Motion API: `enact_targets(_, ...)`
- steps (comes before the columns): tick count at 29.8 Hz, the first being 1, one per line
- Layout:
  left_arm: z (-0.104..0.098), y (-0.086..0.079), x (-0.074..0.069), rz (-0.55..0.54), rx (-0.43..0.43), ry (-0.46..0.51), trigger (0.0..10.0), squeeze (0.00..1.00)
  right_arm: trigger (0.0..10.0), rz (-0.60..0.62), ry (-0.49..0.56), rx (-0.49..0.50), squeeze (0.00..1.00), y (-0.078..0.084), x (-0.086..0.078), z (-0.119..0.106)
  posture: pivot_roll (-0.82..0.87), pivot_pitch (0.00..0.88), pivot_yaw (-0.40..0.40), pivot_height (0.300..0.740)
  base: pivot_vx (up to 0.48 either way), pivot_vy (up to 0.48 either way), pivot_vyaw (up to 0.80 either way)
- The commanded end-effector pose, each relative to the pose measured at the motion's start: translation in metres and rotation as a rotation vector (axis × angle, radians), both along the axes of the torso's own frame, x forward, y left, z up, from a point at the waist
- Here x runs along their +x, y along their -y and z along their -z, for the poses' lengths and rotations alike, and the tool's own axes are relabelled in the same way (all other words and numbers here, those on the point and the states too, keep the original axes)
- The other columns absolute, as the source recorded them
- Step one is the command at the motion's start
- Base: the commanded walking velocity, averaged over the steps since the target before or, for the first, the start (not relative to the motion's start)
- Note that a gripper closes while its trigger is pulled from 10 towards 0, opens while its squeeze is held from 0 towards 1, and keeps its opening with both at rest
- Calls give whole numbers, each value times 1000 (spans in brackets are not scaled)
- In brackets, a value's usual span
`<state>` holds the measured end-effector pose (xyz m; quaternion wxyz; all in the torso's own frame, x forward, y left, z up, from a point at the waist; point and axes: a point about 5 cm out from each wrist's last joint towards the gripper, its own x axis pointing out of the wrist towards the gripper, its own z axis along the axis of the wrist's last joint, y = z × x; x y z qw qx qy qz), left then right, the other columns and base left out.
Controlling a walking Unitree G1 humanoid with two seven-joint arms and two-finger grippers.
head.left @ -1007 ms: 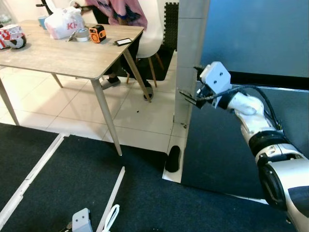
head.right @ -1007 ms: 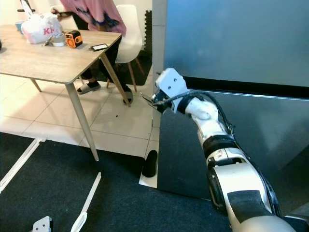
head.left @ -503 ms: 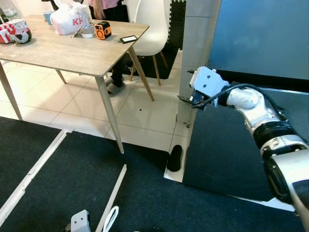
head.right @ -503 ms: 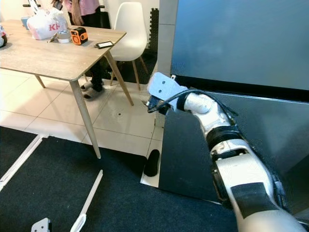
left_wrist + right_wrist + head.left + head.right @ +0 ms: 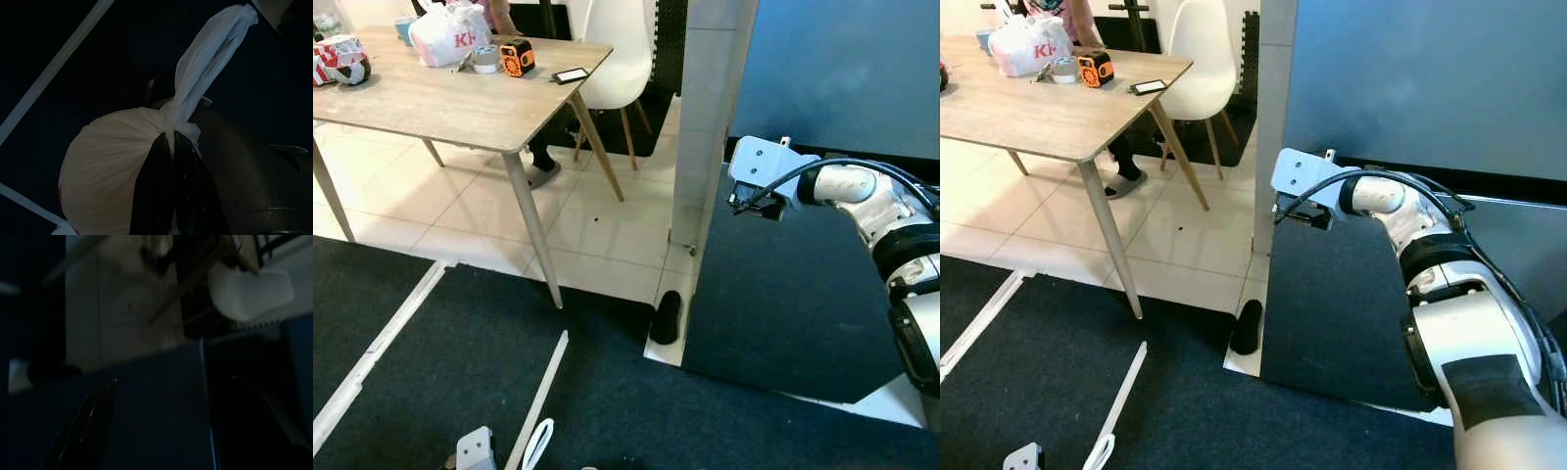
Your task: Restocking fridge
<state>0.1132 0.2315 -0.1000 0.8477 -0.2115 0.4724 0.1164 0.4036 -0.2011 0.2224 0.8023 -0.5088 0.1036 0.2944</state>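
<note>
Left pincer (image 5: 168, 147) clamped (knotted bag (image 5: 112, 161))

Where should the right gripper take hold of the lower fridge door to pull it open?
Grip the lower fridge door at its top corner on the free edge, coming from above. The right gripper is already there, and the dark gap above the door leaves room for fingers.

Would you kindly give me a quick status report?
Right gripper at lower fridge door top edge. Left gripper shut on white bag. Dark object on floor by door.
</note>
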Motion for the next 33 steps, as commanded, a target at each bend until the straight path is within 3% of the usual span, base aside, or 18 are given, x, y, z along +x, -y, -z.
enact_targets(1,1,2,-3,-3,-3,-7,10000,0,10000,25,-8,-40,0,4,0,2,-18,33,3,740,0,0,0)
enact_targets(3,1,1,-3,-1,-2,-7,10000,0,10000,35,-17,-52,0,6,0,4,-17,33,5,740,0,0,0)
enact_targets(6,1,1,-3,-2,0,-8,10000,0,10000,-27,-144,-217,0,7,-7,22,-18,33,5,740,0,0,0)
enact_targets(8,1,1,-3,-2,0,-8,10000,0,10000,-55,-182,-265,0,8,-9,26,-18,33,5,740,0,0,0)
enact_targets(12,1,2,-2,-2,0,-6,10000,0,10000,-88,-227,-248,0,4,-11,30,-16,33,1,740,0,0,0)
enact_targets(13,1,3,-2,-2,-3,-5,10000,0,10000,-157,-325,-275,0,3,-18,34,-18,33,-1,740,0,0,0)
enact_targets(16,2,4,-3,-2,-6,-6,10000,0,10000,-197,-415,-290,0,4,-22,36,-20,34,-4,740,0,0,0)
enact_targets(19,2,5,-3,-2,-9,-8,10000,0,10000,-210,-441,-299,0,5,-24,36,-20,34,-5,740,0,0,0)
enact_targets(24,3,9,-4,-1,-17,-9,10000,0,10000,-286,-351,-168,0,-12,-21,24,-21,33,-7,740,0,0,0)
enact_targets(25,3,9,-5,-1,-18,-10,10000,0,10000,-316,-294,-98,0,-20,-19,17,-18,35,-7,740,0,0,0)
enact_targets(27,3,9,-5,-1,-18,-11,10000,0,10000,-325,-271,-81,0,-21,-18,14,-18,35,-7,740,0,0,0)
enact_targets(30,3,9,-5,2,-18,-12,10000,0,10000,-322,-177,50,0,-24,-14,-4,-17,38,-6,740,0,0,0)
enact_targets(33,3,8,-5,3,-17,-12,10000,0,10000,-278,-141,52,0,-21,-11,-8,-16,40,-7,740,0,0,0)
